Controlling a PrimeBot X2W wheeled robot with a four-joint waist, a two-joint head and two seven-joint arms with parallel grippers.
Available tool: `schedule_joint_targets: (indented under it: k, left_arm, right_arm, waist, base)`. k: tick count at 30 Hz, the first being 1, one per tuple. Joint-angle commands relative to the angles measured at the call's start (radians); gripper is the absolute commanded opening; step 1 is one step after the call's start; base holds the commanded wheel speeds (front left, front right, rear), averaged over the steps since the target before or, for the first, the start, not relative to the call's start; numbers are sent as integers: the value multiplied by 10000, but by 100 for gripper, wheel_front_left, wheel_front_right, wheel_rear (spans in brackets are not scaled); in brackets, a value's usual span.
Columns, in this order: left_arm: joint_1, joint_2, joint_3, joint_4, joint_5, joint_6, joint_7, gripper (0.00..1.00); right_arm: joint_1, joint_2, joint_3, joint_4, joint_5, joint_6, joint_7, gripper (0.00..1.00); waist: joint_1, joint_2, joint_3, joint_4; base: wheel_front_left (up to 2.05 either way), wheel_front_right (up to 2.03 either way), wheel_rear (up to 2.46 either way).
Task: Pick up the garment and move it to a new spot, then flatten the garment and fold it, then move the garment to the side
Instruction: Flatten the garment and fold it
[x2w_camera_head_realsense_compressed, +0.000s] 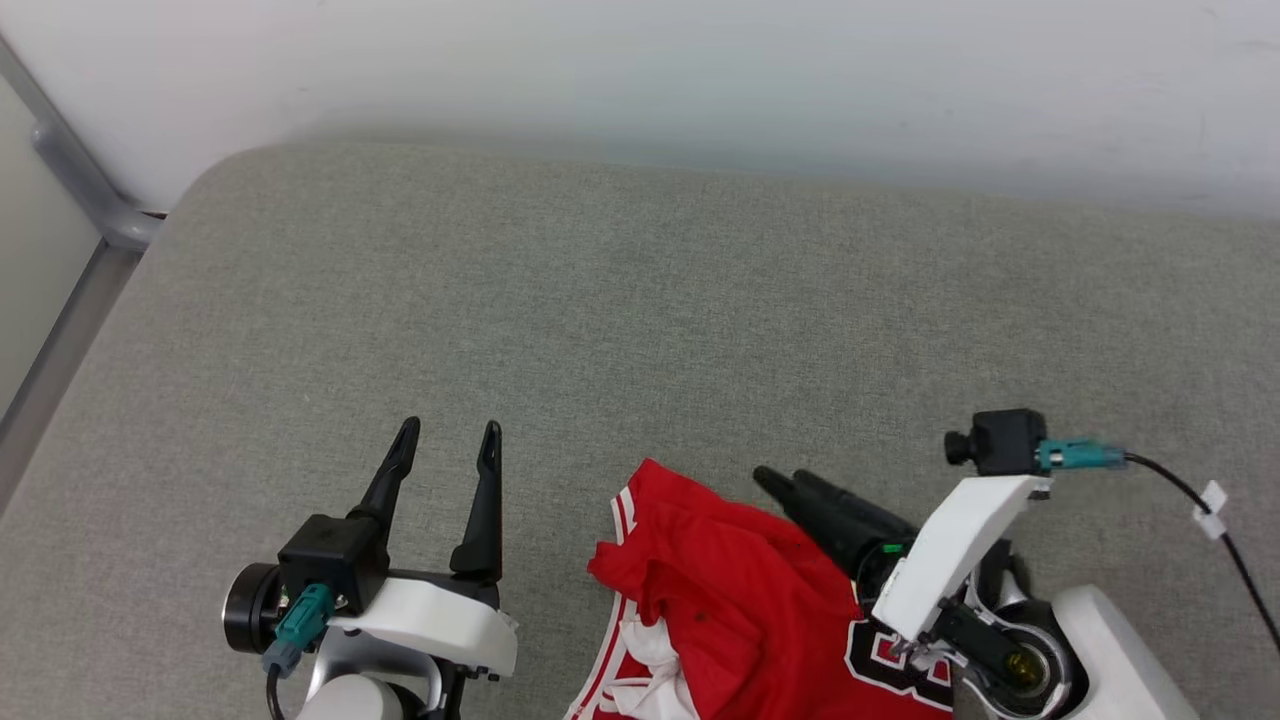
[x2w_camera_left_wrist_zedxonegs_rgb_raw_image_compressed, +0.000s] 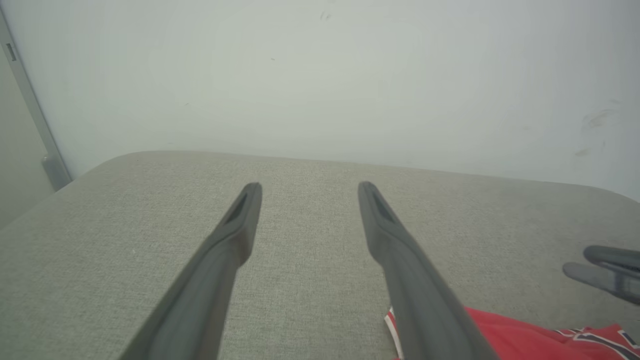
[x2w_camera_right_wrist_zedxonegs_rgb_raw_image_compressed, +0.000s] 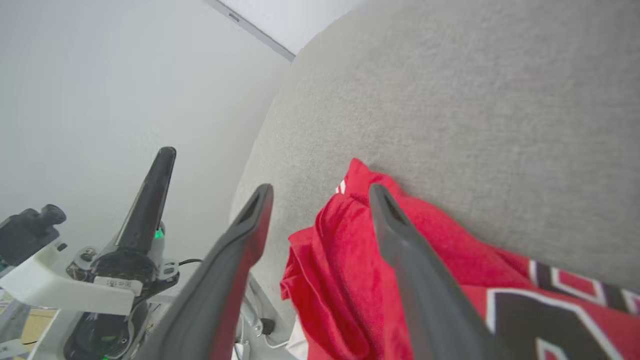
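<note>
Left gripper (x2w_camera_head_realsense_compressed: 449, 427) and right gripper (x2w_camera_right_wrist_zedxonegs_rgb_raw_image_compressed: 321, 190) are hovering, spread wide and empty, near the garment (x2w_camera_head_realsense_compressed: 740, 590) on a grey cushion (x2w_camera_head_realsense_compressed: 600, 300) by a white wall (x2w_camera_head_realsense_compressed: 700, 70).

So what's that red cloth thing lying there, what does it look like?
It's a red shirt of soft-looking fabric, crumpled in a heap, lying on the grey woven surface. White trim with red stripes runs along its left edge, and part of a black, white-outlined print shows at its right. The open right claw reaches over its upper right part; touching or not, I can't tell.
</note>
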Motion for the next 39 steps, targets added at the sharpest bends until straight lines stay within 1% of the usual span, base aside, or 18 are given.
schedule_joint_targets:
  k: [1,4,8,14,18,22,29,33,39]
  left_arm:
    - [-22,-13,38,23,83,-37,-67,100]
    - [69,3,80,50,138,3,-58,100]
    - [164,18,126,27,181,60,-57,100]
    - [211,111,213,22,236,56,-49,100]
    - [279,192,256,43,313,92,-49,100]
    - [420,260,166,113,444,144,-49,100]
    - [799,357,90,195,392,158,-8,100]
    - [927,401,117,249,328,154,-12,100]
    - [872,385,144,379,223,169,-16,100]
  right_arm:
    - [9,-97,-33,-72,-286,-1,-200,100]
    - [202,-488,-440,-282,-1863,-1,-1258,100]
    - [514,-694,-1586,-445,-4023,-3,-2350,100]
    - [1162,-439,-3771,-1341,-6541,-3,-3390,100]
    - [1747,-215,-4558,-2124,-7814,-3,-3926,100]
    - [2675,80,-4841,-2871,-8611,-3,-4314,100]
    - [3932,560,-4835,-3629,-8984,-3,-4134,100]
    - [4243,725,-4806,-4030,-9033,-3,-3971,100]
    - [4290,814,-4872,-4252,-9051,-3,-3783,100]
  waist:
    - [0,0,-43,-36]
    - [0,0,-148,-126]
    - [0,0,-251,-244]
    - [0,0,-381,-419]
    - [0,0,-540,-537]
    - [0,0,-878,-595]
    - [0,0,-1244,-737]
    - [0,0,-1296,-817]
    - [0,0,-1326,-875]
  base:
    - [0,0,0]
    - [0,0,0]
    - [0,0,0]
    - [0,0,0]
    - [0,0,0]
    - [0,0,0]
    - [0,0,0]
    - [0,0,0]
    - [0,0,0]
